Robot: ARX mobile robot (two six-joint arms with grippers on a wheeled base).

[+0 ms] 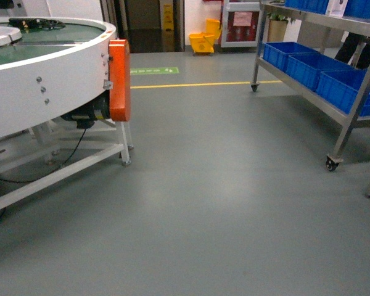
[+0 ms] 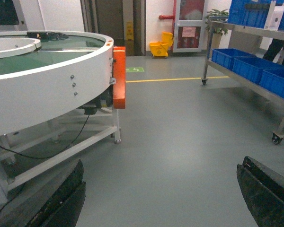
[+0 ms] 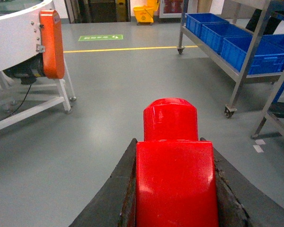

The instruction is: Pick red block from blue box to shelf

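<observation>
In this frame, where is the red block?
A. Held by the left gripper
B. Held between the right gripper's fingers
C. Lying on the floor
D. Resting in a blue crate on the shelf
B. The right wrist view shows the red block clamped between the right gripper's dark fingers, while the left gripper is open and empty.

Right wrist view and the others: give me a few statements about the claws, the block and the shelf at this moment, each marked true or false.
1. The right claw is shut on the red block. True.
2. The left claw holds a block too. False: its fingers stand apart with only floor between them.
3. The shelf carries dark blue crates on its lower tier. True.
4. The shelf stands on the left of the head view. False: it is on the right; the round white conveyor is on the left.
5. The red block already rests on the shelf. False: it is in the right claw, over the floor.
</observation>
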